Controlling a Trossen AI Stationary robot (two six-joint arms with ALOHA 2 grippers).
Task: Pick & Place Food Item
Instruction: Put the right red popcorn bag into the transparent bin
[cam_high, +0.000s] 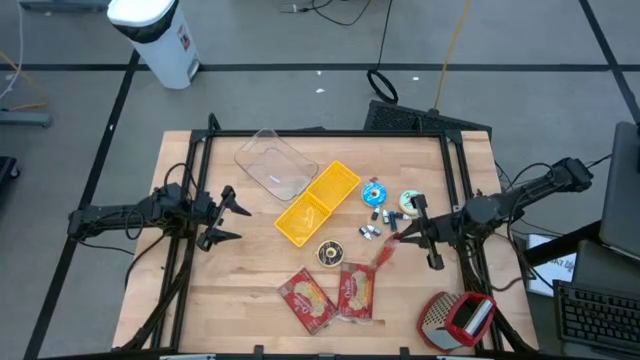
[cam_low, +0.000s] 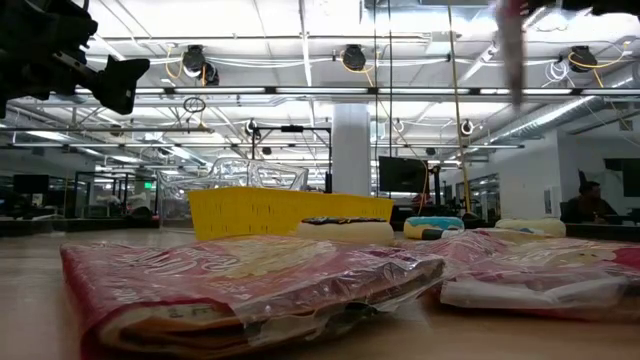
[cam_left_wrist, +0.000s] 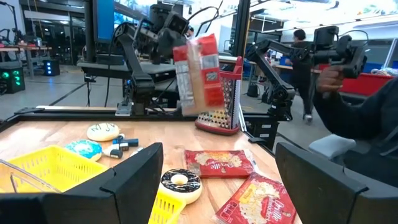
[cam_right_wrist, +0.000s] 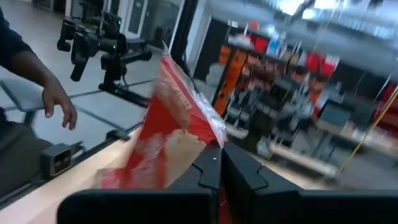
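Two red snack packets (cam_high: 327, 294) lie flat near the front edge of the wooden worktop (cam_high: 240, 280), side by side and touching, while a third red packet (cam_high: 385, 252) hangs in the air from the right claw (cam_high: 404, 232). That claw is pinched tight on one edge of the packet; in the right wrist view the red wrapper (cam_right_wrist: 168, 134) rises straight out from between the closed dark fingers (cam_right_wrist: 233, 171), and from the left wrist view the same packet (cam_left_wrist: 198, 71) dangles well above the worktop, its clear end uppermost. Seen from above, the held packet sits just beyond the claw's tips, toward the middle of the worktop, above and slightly right of the two lying packets.

Near the centre stands a yellow basket (cam_high: 317, 203), with a clear plastic tray (cam_high: 275, 163) touching its far corner. A chocolate doughnut (cam_high: 328, 253) lies just in front of the basket. Beside the basket on the right are a blue-iced doughnut (cam_high: 374, 192), a white-iced one (cam_high: 409, 202) and some small wrapped pieces (cam_high: 371, 231). A red-handled grater (cam_high: 455, 320) lies at the front right corner.

The left claw (cam_high: 228, 218) waits over the left side of the worktop, its fingers spread wide and holding nothing.
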